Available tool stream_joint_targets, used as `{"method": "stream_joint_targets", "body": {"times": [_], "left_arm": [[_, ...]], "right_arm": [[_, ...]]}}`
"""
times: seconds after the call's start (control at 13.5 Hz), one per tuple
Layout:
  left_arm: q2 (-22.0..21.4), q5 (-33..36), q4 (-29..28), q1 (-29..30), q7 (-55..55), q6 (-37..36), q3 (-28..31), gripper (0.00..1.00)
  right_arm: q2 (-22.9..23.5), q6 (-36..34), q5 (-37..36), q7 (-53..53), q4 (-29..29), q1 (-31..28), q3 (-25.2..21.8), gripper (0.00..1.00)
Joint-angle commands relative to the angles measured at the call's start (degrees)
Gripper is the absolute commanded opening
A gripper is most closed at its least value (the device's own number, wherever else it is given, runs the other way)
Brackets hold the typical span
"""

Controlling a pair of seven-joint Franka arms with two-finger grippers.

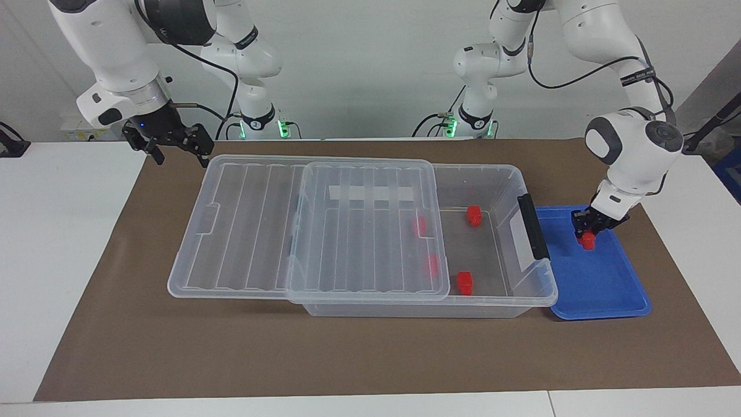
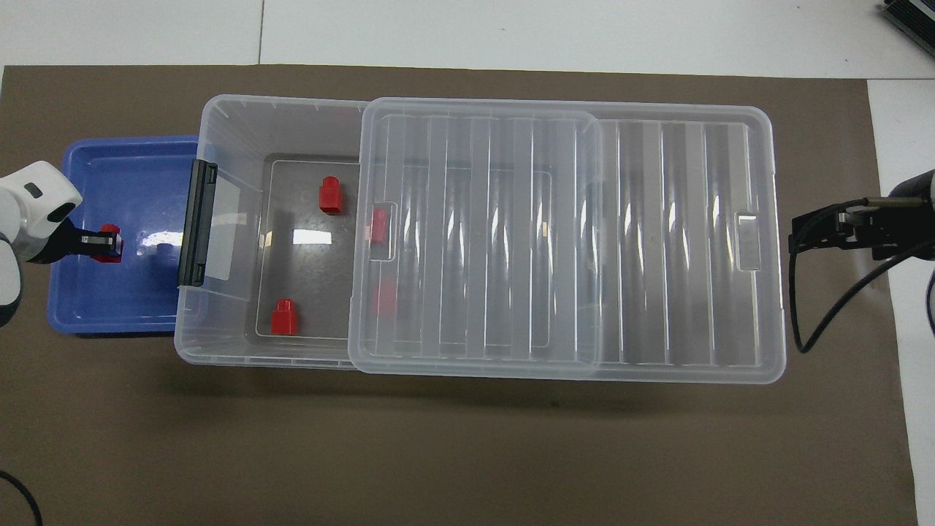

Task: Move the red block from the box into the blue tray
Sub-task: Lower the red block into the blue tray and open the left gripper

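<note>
No text, brand, number or sign can be read. The black band [image 1: 637, 76] on the left arm carries small white lettering, and a similar band [image 1: 247, 38] on the right arm does too, but neither is legible.

Glossy clear plastic box [image 1: 509, 174], glossy blue plastic tray [image 1: 602, 289], on a matt brown mat [image 1: 173, 347].

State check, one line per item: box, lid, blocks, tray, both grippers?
Large clear plastic box: open at the latch end.
Ribbed clear lid: slid toward the right arm's end, partly covering the box.
Small red block: in left gripper, over shallow blue plastic tray.
Four red blocks: in the box, two under the lid.
Right gripper: open, waiting.
</note>
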Motion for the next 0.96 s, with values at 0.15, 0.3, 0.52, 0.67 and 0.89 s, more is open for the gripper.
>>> {"method": "stream_joint_targets", "body": {"times": [0.15,0.3,0.52,0.67,0.89], "left_arm": [[2.02,-0.23,-1.39,0.10,0.97,5.75,-0.34,0.00],[2.46,-0.23,-1.48,0.10,0.88,6.63,-0.34,0.00],[2.81,-0.23,-1.48,-0.07,0.88,6.90,-0.34,0.00],[2.99,-0.23,-2.00,-0.25,0.88,7.78,-0.34,0.00],[2.90,-0.23,-6.04,-0.07,0.71,13.21,-0.34,0.00]], "right_arm": [[-0.60,2.30,0.61,0.40,-1.02,-0.85,0.35,0.96],[-0.60,3.54,0.61,0.40,-1.55,-0.85,0.26,0.78],[-0.60,3.98,0.61,0.32,-1.81,-1.81,0.17,0.17],[-1.21,6.61,0.61,0.32,-3.65,-2.34,0.17,0.00],[-1.92,10.74,0.61,0.32,-6.29,-4.09,0.09,0.00]]}}
